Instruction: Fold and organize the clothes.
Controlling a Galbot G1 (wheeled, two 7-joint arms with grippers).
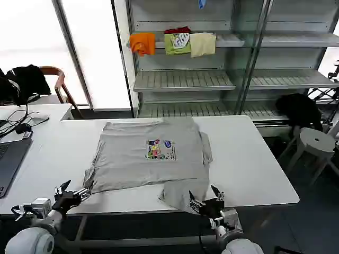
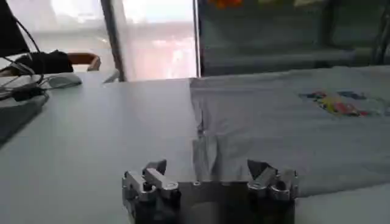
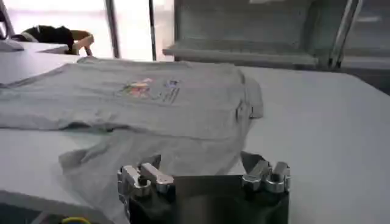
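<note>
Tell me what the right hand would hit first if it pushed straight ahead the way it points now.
Probably the grey shirt. The right hand, open, sits at the table's near edge, and the shirt's loose flap lies just ahead of its fingertips, apparently not touching, though depth is hard to judge.

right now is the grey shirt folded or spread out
Mostly spread: the grey shirt lies flat, print up, one near corner crumpled.

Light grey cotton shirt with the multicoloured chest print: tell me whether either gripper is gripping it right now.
No. The light grey cotton shirt lies flat on the white table, while left gripper and right gripper hover open at the near edge.
</note>
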